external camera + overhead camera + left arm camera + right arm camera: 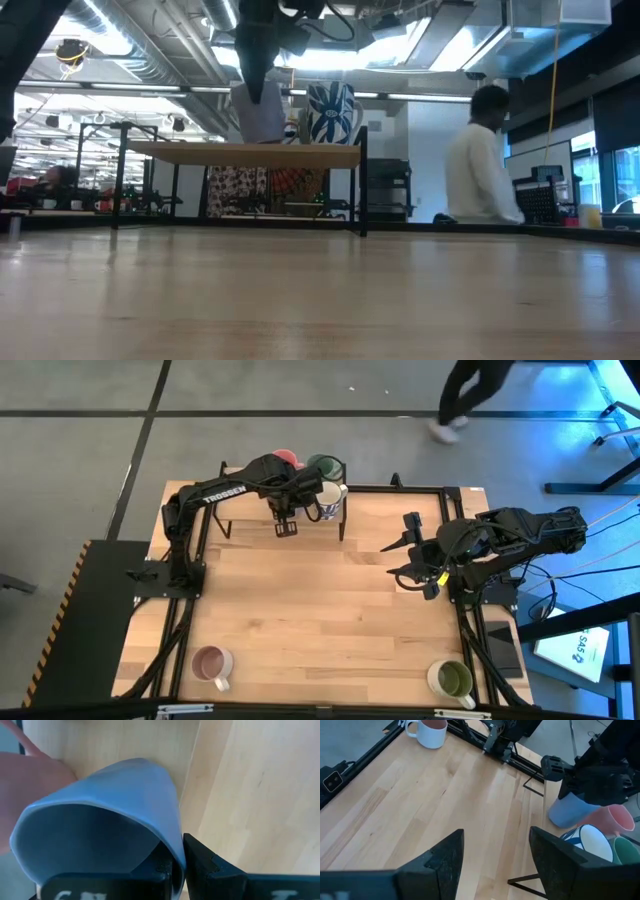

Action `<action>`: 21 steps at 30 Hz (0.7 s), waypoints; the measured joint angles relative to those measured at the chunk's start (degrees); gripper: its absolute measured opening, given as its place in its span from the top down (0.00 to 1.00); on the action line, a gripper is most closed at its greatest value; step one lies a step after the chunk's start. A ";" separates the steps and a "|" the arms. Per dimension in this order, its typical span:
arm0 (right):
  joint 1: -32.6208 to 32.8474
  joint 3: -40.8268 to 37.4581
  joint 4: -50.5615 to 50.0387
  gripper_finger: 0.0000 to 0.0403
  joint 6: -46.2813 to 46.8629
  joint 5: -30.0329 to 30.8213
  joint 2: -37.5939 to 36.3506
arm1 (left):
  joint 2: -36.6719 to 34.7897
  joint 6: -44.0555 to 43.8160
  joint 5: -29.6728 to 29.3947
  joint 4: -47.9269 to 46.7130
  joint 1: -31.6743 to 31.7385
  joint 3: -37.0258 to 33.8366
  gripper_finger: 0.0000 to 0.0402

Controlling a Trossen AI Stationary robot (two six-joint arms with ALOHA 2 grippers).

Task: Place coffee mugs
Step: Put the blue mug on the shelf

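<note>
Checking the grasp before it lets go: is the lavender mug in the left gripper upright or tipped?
Roughly upright: the lavender mug, rim clamped by the left gripper, stands mouth-up on the raised shelf.

The word "TROSSEN" stands in white capitals along the left arm [225,491], seen from above. In the left wrist view, pale marks show on the dark tool body at the lower edge, but they are cut off and cannot be read. A white sheet [585,650] beside the surface on the floor carries blue print too small to make out. No other text can be read.
</note>
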 joint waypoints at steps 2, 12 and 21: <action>0.00 0.00 0.00 0.48 0.03 -0.01 0.01 | 0.07 0.47 -0.52 -0.02 0.00 0.00 0.96; 0.00 0.00 0.43 0.48 0.16 -0.02 0.00 | 0.11 2.35 -0.20 0.01 0.02 -0.04 0.86; -0.02 0.00 0.43 0.48 0.16 -0.03 0.01 | 0.15 2.40 -4.21 0.52 -0.01 -0.11 0.84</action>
